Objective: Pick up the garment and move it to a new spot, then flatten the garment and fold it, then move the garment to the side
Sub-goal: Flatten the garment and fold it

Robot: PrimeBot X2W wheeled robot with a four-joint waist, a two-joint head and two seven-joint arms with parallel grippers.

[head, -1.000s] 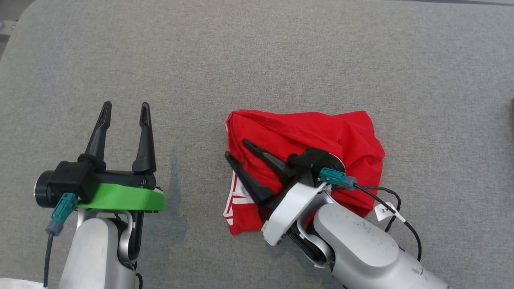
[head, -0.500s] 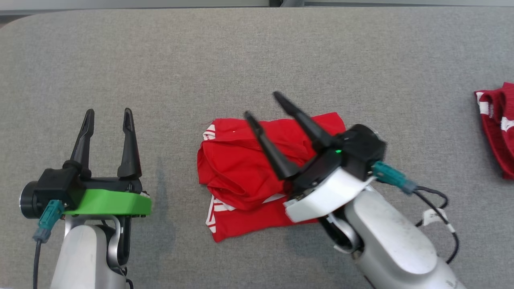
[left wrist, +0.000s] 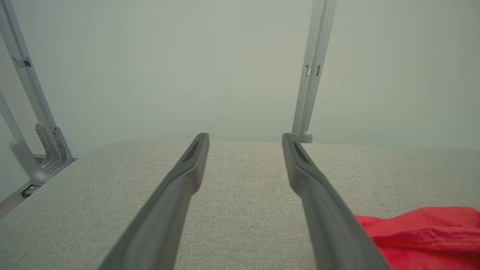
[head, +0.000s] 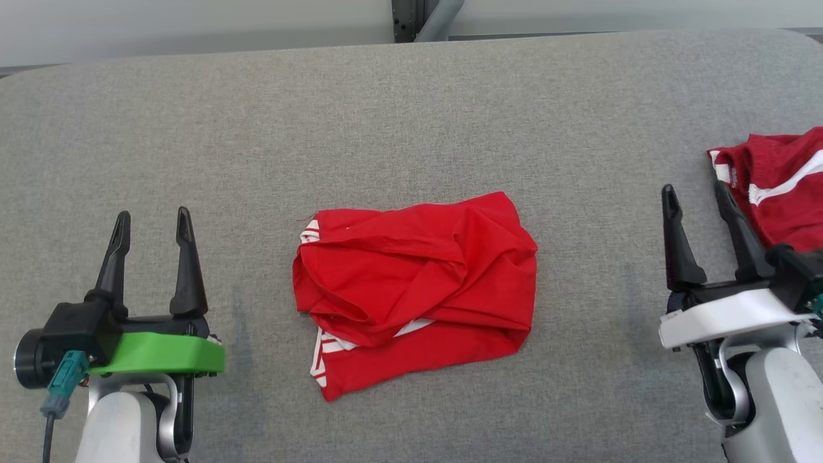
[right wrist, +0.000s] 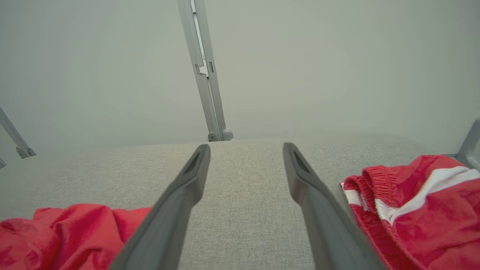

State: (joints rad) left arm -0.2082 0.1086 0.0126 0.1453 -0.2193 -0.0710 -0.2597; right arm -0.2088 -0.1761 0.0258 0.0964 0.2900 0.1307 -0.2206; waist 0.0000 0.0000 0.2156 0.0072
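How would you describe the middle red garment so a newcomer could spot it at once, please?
On the grey table, look midway between the left gripper and right gripper. The bright red garment lies folded there; its darker neighbour sits far right.

On the table, the garment lies between the left tool and right tool, a second garment farther right.

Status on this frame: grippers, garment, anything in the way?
Left gripper open, empty. Right gripper open, empty. Red garment loosely folded between them, untouched. Second red garment by right gripper; nothing blocking.
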